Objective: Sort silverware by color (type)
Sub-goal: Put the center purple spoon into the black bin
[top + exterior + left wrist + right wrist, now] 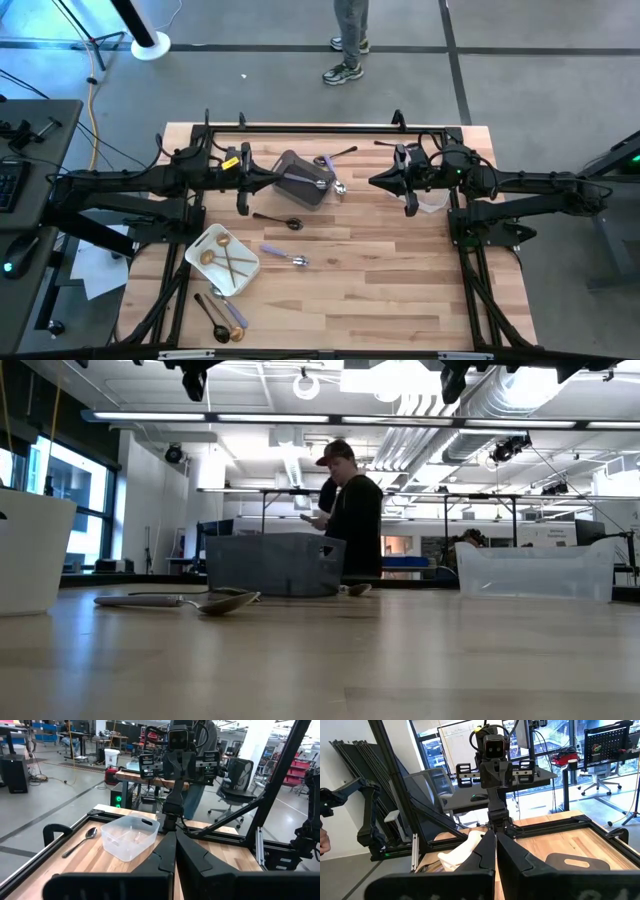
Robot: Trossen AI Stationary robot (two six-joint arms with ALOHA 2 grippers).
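Observation:
Both grippers hang level above the table, shut and holding nothing, facing each other. My left gripper (274, 172) (175, 842) sits beside the grey bin (303, 180). My right gripper (373, 181) (495, 840) is over the clear tub (430, 200). Silverware lies flat on the wood: a black spoon (279, 220), a lilac-handled piece (284, 257), a few black, gold and lilac pieces (222, 318) at the near left, and a spoon (338, 155) at the far edge. Gold pieces lie in the white tray (205, 240), and a silver piece (308, 180) lies in the bin.
A black frame (320, 128) runs round the table's far edge and sides. A person (350, 510) stands beyond the far edge. In the low view the bin (275, 565), the tub (535, 570) and the tray (30, 550) stand on the table, with a spoon (180, 600) in front.

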